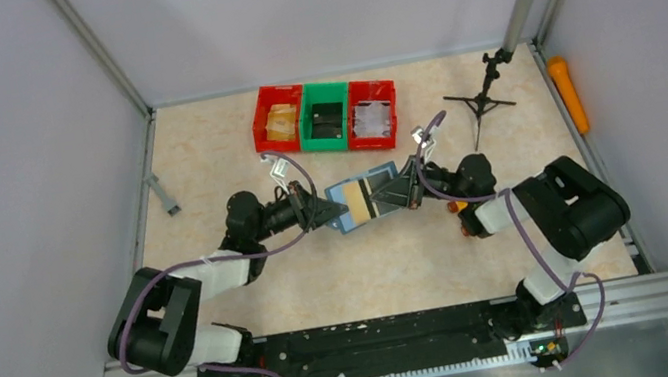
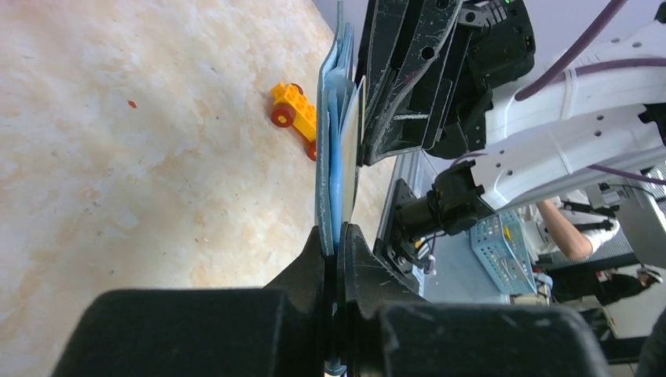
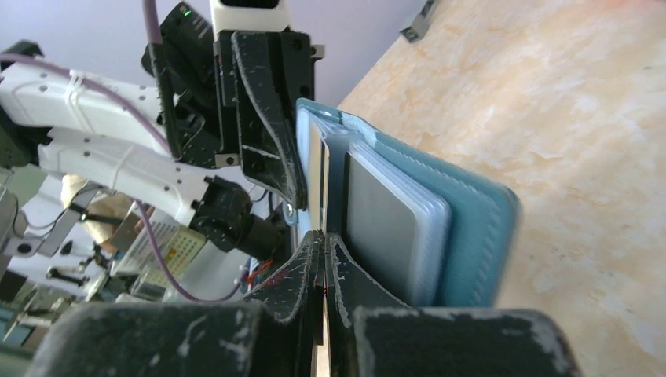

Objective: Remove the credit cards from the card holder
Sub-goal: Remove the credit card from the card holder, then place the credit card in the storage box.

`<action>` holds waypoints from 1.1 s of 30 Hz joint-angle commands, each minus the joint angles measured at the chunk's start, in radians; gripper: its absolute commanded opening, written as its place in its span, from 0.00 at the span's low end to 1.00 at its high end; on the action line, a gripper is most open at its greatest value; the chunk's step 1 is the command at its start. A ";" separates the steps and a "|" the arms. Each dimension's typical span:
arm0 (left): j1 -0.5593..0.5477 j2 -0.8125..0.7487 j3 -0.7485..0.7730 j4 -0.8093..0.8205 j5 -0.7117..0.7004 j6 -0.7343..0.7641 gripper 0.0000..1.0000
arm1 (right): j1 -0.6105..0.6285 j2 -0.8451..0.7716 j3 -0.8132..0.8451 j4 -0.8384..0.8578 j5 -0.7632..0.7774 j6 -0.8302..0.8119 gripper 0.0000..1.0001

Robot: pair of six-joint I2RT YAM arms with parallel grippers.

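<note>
The teal-blue card holder (image 1: 344,205) hangs above the table between both grippers. My left gripper (image 1: 326,212) is shut on its left edge; in the left wrist view (image 2: 338,236) the holder (image 2: 328,149) stands edge-on in the jaws. My right gripper (image 1: 406,189) is shut on a tan credit card (image 1: 383,193) with a black stripe, at the middle of the open holder. In the right wrist view (image 3: 323,239) that card (image 3: 316,181) is edge-on between the jaws. Beside it the holder (image 3: 471,228) shows a grey card (image 3: 381,228) in a pale slot.
Red (image 1: 278,118), green (image 1: 326,117) and red (image 1: 371,114) bins stand in a row at the back. A small tripod stand (image 1: 486,102) is back right. A yellow-orange toy block (image 2: 294,110) lies on the table under the right arm. An orange object (image 1: 568,96) lies along the right wall.
</note>
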 commanded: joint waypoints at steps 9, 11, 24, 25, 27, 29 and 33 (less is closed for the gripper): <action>0.005 -0.010 0.101 -0.311 -0.155 0.148 0.00 | -0.084 -0.119 -0.022 -0.261 0.195 -0.141 0.00; 0.006 0.019 0.140 -0.415 -0.190 0.181 0.00 | -0.084 -0.146 -0.017 -0.342 0.234 -0.181 0.00; 0.005 0.136 0.281 -0.775 -0.364 0.263 0.44 | -0.083 -0.088 0.032 -0.406 0.196 -0.188 0.00; 0.004 0.126 0.272 -0.769 -0.366 0.264 0.48 | -0.082 -0.092 0.032 -0.406 0.195 -0.188 0.00; 0.003 0.094 0.253 -0.746 -0.374 0.265 0.52 | -0.082 -0.091 0.032 -0.399 0.185 -0.184 0.00; 0.003 0.046 0.231 -0.734 -0.401 0.270 0.54 | -0.083 -0.083 0.032 -0.373 0.166 -0.166 0.00; 0.003 -0.104 0.166 -0.719 -0.493 0.289 0.55 | -0.081 -0.025 0.032 -0.211 0.089 -0.063 0.00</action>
